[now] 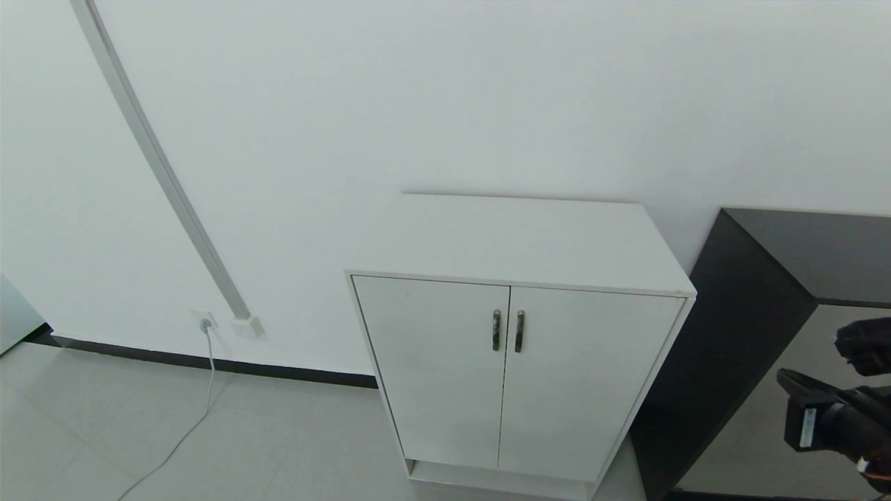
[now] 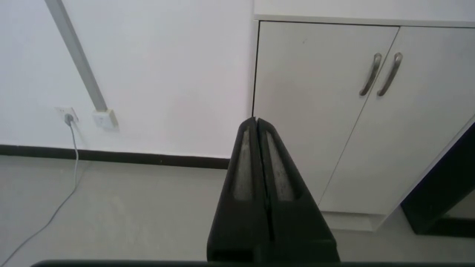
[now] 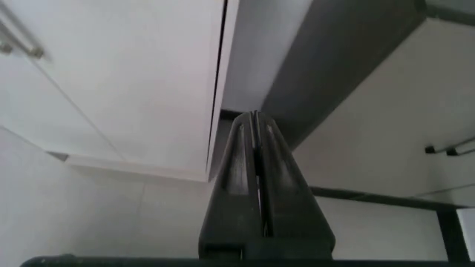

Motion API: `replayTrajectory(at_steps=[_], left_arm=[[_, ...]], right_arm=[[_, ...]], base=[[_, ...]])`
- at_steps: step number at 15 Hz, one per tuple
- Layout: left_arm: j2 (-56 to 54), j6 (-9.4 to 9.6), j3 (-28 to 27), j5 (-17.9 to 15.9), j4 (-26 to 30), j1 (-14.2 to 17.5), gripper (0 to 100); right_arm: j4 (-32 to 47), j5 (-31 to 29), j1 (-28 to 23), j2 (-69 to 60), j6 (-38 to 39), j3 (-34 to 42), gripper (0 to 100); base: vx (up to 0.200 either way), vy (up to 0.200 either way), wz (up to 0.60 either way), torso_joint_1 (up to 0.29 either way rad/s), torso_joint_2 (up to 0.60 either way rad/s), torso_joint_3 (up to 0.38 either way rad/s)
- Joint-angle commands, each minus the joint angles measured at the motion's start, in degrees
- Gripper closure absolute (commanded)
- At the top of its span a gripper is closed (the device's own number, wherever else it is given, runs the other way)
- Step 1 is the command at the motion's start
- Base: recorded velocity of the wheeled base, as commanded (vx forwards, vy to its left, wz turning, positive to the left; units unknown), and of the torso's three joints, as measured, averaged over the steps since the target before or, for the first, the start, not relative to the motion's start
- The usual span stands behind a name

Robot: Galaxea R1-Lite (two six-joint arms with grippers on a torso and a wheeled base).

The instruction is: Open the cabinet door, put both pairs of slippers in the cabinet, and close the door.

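Head view: the white cabinet stands against the wall, both doors shut, its two handles side by side at the middle. The left pincer and the right pincer are each pressed together, empty, apart from the cabinet.

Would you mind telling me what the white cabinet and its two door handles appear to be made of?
The cabinet looks like white laminated board, matte and smooth: flat panels, crisp edges, no visible grain. Its left handle and right handle look like brushed metal, grey with a dull sheen, though coated plastic cannot be ruled out.
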Motion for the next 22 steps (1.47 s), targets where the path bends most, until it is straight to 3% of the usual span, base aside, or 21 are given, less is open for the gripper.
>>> replayTrajectory(at_steps=[1, 3, 10, 15, 22], left_arm=[[0.0, -0.02, 0.0, 0.0, 0.0, 0.0, 100], [0.0, -0.02, 0.0, 0.0, 0.0, 0.0, 100], [0.0, -0.02, 0.0, 0.0, 0.0, 0.0, 100], [0.0, -0.02, 0.0, 0.0, 0.0, 0.0, 100], [0.0, -0.02, 0.0, 0.0, 0.0, 0.0, 100]], right_arm=[[-0.1, 1.5, -0.1, -6.5, 0.0, 5.7, 100], [5.3, 1.9, -0.1, -10.0, 1.7, 6.3, 100], [42.9, 14.5, 1.3, -35.4, 1.0, 6.3, 100], [52.8, 14.8, 2.2, -41.9, 0.2, 6.3, 100], [56.7, 17.2, 5.4, -48.8, 2.2, 6.2, 100]], base=[[0.000, 0.000, 0.00, 0.000, 0.00, 0.000], [0.000, 0.000, 0.00, 0.000, 0.00, 0.000], [0.000, 0.000, 0.00, 0.000, 0.00, 0.000], [0.000, 0.000, 0.00, 0.000, 0.00, 0.000], [0.000, 0.000, 0.00, 0.000, 0.00, 0.000]])
